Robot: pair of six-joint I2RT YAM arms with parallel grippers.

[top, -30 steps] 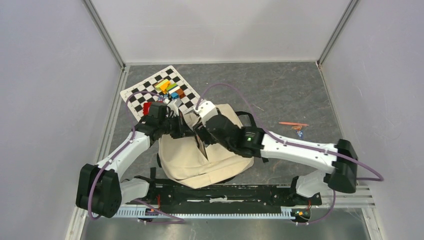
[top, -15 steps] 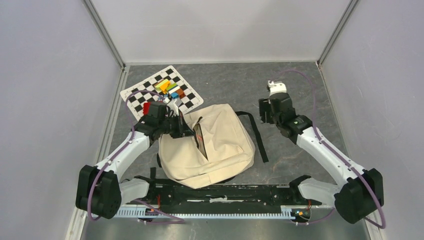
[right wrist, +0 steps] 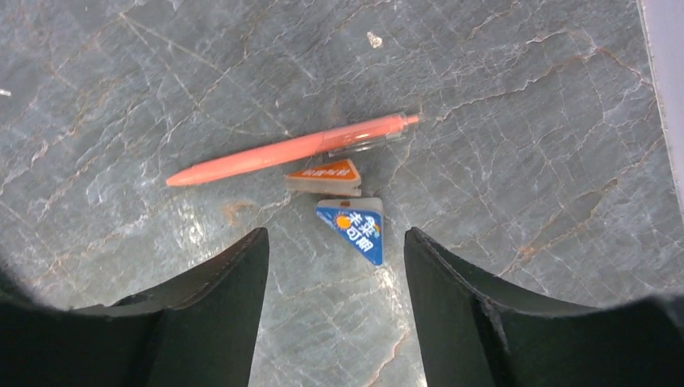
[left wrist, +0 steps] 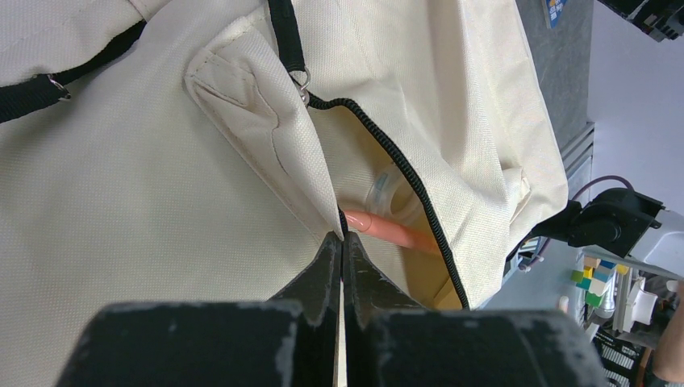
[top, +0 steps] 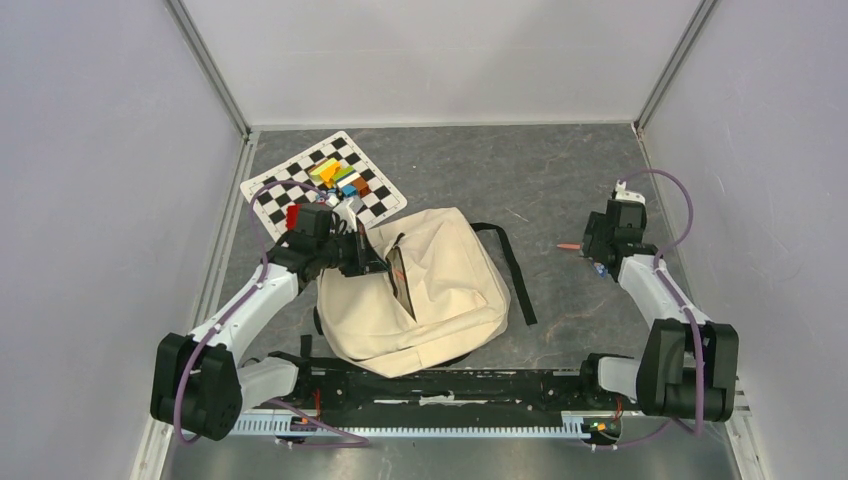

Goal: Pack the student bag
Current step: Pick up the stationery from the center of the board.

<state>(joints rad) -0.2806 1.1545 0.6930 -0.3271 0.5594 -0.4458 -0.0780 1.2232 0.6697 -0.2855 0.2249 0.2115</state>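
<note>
Right gripper swung over blue triangular piece, white print unreadable.

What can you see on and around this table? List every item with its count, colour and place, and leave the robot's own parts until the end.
backpack: one, cream with black straps, middle of the table, zip open
pink object: one, inside the backpack's opening, too hidden to name
pen: one, coral, on the table at the right
triangular pieces: two, one orange and one blue, right beside the pen
checkerboard: one, black and white, far left
blocks: several, mixed colours, on the checkerboard
table: one, grey marbled
left gripper: one, black, shut on the backpack's opening edge
right gripper: one, black, open above the pen and triangular pieces
</note>
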